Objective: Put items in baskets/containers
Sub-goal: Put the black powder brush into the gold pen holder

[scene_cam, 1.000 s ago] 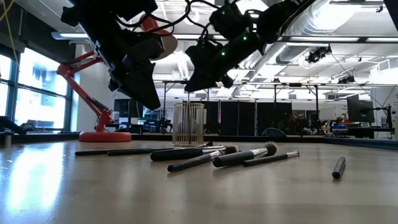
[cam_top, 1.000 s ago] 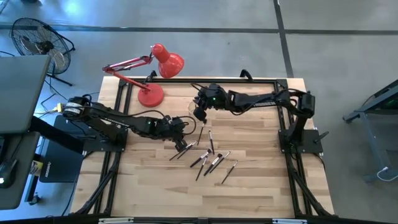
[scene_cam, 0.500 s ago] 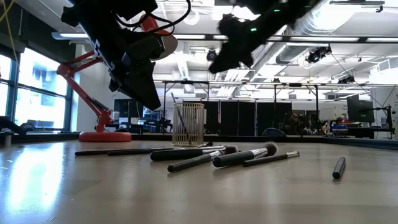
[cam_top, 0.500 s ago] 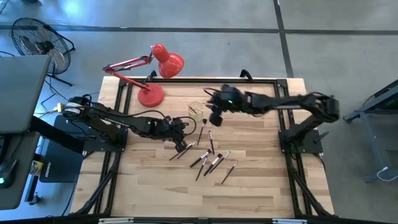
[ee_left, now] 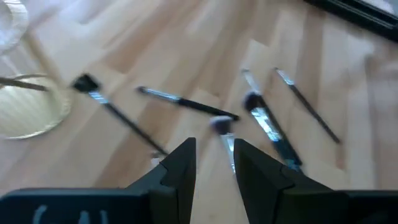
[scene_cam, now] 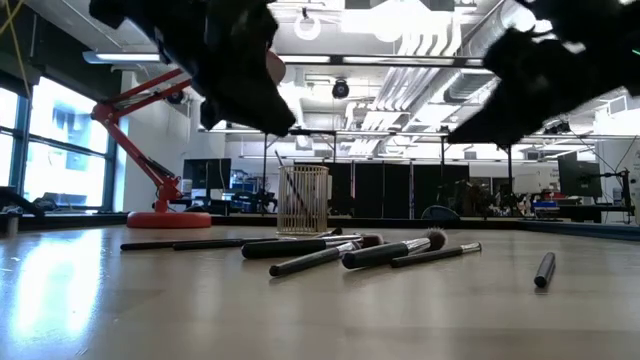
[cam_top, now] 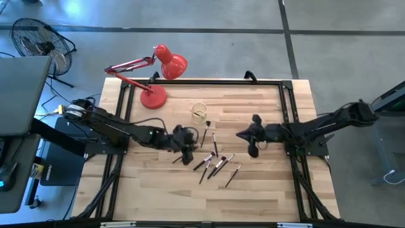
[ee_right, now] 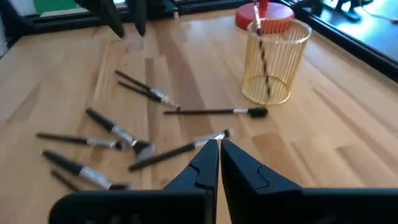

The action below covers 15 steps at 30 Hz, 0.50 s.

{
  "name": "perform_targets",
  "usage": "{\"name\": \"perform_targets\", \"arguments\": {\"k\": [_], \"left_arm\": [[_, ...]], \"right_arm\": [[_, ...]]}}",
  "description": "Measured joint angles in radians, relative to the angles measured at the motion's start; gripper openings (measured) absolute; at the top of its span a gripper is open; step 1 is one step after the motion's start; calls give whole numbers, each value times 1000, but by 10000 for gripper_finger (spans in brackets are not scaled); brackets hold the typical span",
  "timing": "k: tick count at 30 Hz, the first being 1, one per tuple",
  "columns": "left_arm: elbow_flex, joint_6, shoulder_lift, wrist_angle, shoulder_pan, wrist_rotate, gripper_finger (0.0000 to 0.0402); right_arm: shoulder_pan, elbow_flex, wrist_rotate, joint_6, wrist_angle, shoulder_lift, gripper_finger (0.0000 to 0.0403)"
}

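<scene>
Several thin brushes [cam_top: 212, 158] with dark handles and pale ferrules lie scattered flat on the wooden table; they also show in the low view [scene_cam: 330, 250]. The small gold-coloured ribbed cup [cam_top: 200, 113] stands upright behind them, with one brush [ee_right: 264, 59] standing in it, leaning on its rim. My left gripper [cam_top: 188, 156] hovers over the left end of the brush cluster, open and empty [ee_left: 214, 163]. My right gripper [cam_top: 241, 135] hangs in the air to the right of the brushes, shut and empty [ee_right: 219, 158].
A red desk lamp stands at the table's far left, its round base [cam_top: 153, 96] just left of the cup. A black frame [cam_top: 266, 82] runs along the table's far edge and sides. Bare wood lies near the front edge [cam_top: 209, 202].
My right gripper has drawn away from above the cup toward the table's right and near edges, to the right of the brushes. My left gripper has shifted a little toward the near edge and the right, over the brushes. The brushes on the table have stayed put.
</scene>
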Motion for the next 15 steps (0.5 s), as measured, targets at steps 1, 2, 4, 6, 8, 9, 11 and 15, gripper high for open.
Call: {"name": "perform_targets", "arguments": {"k": [1,2,4,6,8,9,11,15], "left_arm": [[23,0,29,-4,-9,-2,106],[48,0,55,-31,-17,-12,106],[120,2,106,-91,-33,-23,106],[219,4,171,-154,-36,-23,106],[314,3,245,-295,-36,-23,106],[362,3,281,-357,-36,-20,106],[465,9,341,-455,-28,-19,106],[609,55,420,-614,-20,-20,106]], "right_arm": [[17,-31,12,1,40,-6,4],[31,-58,24,0,76,-8,2],[51,-108,51,-1,170,-8,5],[59,-144,63,-1,243,-8,8],[59,-167,57,0,298,-12,7],[59,-176,48,-1,307,-15,5],[59,-173,45,-1,313,-17,2],[59,-166,42,0,314,-18,4]]}}
